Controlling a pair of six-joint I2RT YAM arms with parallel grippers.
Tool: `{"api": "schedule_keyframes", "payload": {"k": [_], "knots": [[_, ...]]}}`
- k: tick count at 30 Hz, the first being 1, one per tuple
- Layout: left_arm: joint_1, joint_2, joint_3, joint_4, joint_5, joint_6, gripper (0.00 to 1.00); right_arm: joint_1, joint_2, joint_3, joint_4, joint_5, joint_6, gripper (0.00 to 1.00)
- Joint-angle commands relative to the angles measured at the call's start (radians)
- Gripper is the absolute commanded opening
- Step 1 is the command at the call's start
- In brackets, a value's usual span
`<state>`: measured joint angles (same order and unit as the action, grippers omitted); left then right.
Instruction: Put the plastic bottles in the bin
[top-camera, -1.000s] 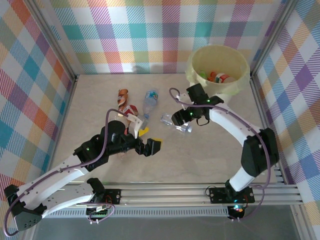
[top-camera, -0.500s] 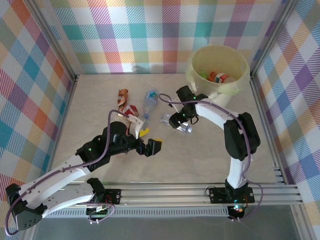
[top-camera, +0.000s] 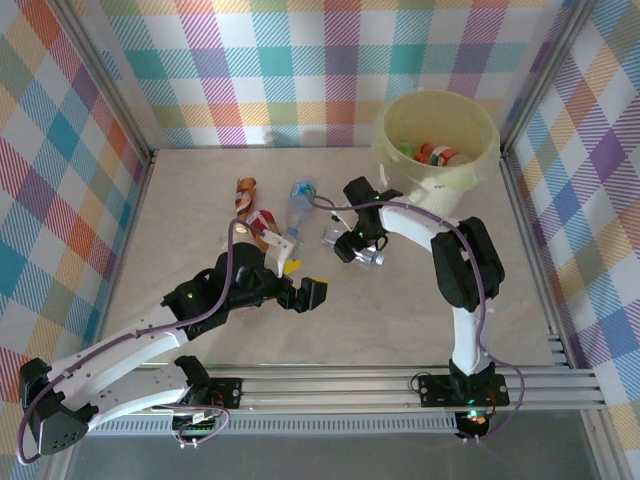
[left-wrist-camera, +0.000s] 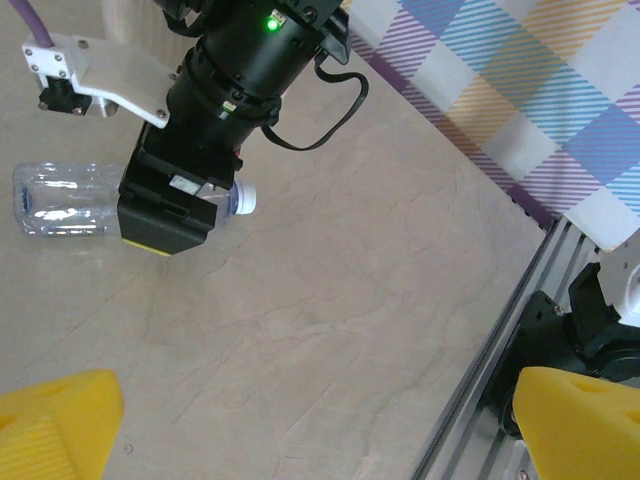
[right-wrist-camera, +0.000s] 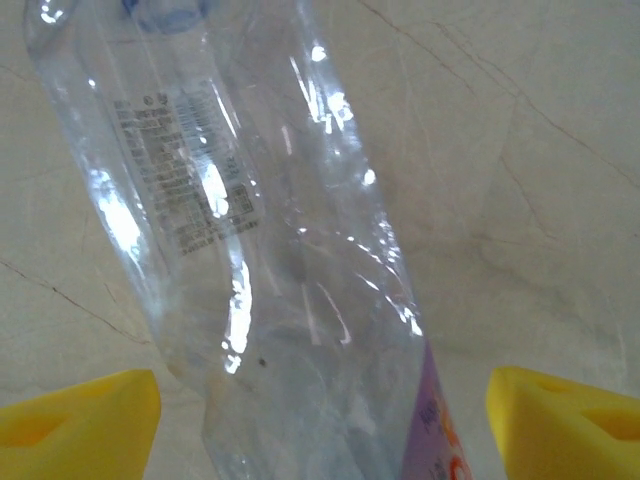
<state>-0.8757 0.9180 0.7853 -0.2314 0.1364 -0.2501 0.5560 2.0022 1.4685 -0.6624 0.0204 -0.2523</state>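
plastic bottles (top-camera: 300, 200): two on table (top-camera: 400, 320); left tool (left-wrist-camera: 320, 430), right tool (right-wrist-camera: 320, 425) both spread apart.

Top camera looks down from behind; both wrist cameras face the same clear bottle (right-wrist-camera: 270, 250).

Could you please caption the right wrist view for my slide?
Open right gripper straddles a clear plastic bottle on the table.

Pastel plaid walls (top-camera: 300, 70); beige marbled tabletop (top-camera: 400, 320); aluminium rail (top-camera: 350, 385).
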Motion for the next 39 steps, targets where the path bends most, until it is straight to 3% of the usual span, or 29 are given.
{"api": "schedule_keyframes", "payload": {"k": [1,9,20,39], "knots": [[-0.007,0.002,-0.021,0.041,-0.016,-0.017,1.0,0.021,0.033,0.028,-0.022,0.017,-0.018,0.84],[-0.007,0.013,-0.015,0.041,-0.008,-0.02,1.0,0.039,0.052,0.026,-0.021,0.051,-0.005,0.78],[-0.006,0.008,-0.017,0.074,-0.015,-0.02,1.0,0.042,-0.054,-0.036,0.037,0.013,0.058,0.6],[-0.008,-0.047,-0.041,0.274,-0.059,-0.094,1.0,0.041,-0.376,-0.005,0.062,-0.161,0.234,0.57]]}}
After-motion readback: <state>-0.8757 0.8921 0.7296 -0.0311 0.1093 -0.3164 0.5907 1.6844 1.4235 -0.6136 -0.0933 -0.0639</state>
